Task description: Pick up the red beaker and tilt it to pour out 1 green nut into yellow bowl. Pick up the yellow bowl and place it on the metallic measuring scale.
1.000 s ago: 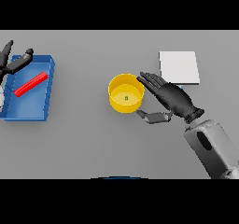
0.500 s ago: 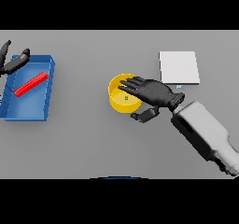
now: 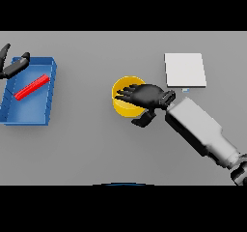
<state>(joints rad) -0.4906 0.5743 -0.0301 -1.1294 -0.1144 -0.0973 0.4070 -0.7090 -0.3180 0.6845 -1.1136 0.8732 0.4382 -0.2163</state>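
brightness: pretty even and flat, you get a mid-grey worktop [image 3: 96,144] with no hot spots anywhere
light source: looks diffuse from overhead, you can't pin down a direction
shadows: barely any, just a faint soft edge under the right hand [image 3: 144,96] and along the blue tray [image 3: 30,115] wall
glare: none, even the white scale [image 3: 185,70] stays matte
colors: yellow bowl [image 3: 124,108] and red beaker [image 3: 32,87] pop cleanly
blur: edges slightly soft all over
distortion: none you'd notice at the borders

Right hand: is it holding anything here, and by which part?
Not clearly. The right hand lies over the yellow bowl, fingers spread across its opening and thumb outside the near rim; a closed hold cannot be told. The left hand holds nothing.
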